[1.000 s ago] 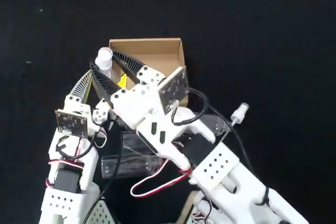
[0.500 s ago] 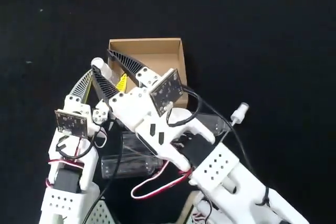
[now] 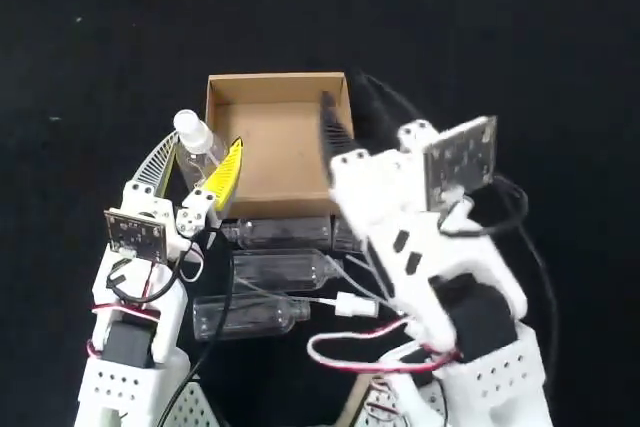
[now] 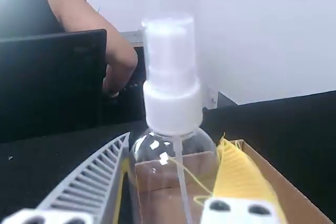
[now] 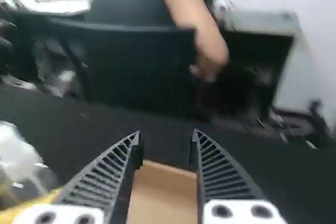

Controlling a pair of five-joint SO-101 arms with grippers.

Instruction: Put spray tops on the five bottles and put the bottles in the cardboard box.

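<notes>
While the left pincer [image 3: 205,142] grips a spray-topped bottle [image 4: 170,93] at 9 o'clock of the cardboard box [image 3: 275,152], the right pincer [image 5: 166,135] (released, empty) hangs over its 3 o'clock edge.

The left gripper [image 3: 200,159] holds a bottle [image 3: 199,143] with a spray top [image 3: 187,123] at the left wall of the cardboard box [image 3: 275,78], and four more bottles [image 3: 280,269] lie near it.

A black-clothed table [image 3: 520,67] carries an open cardboard box [image 3: 275,147]; two clear bottles lie on their sides just beside the box's near wall; a third bottle [image 3: 280,270] lies next out; a fourth bottle [image 3: 245,315] lies farthest from the box; a loose white spray top [image 3: 352,304] lies beside that fourth one.
</notes>
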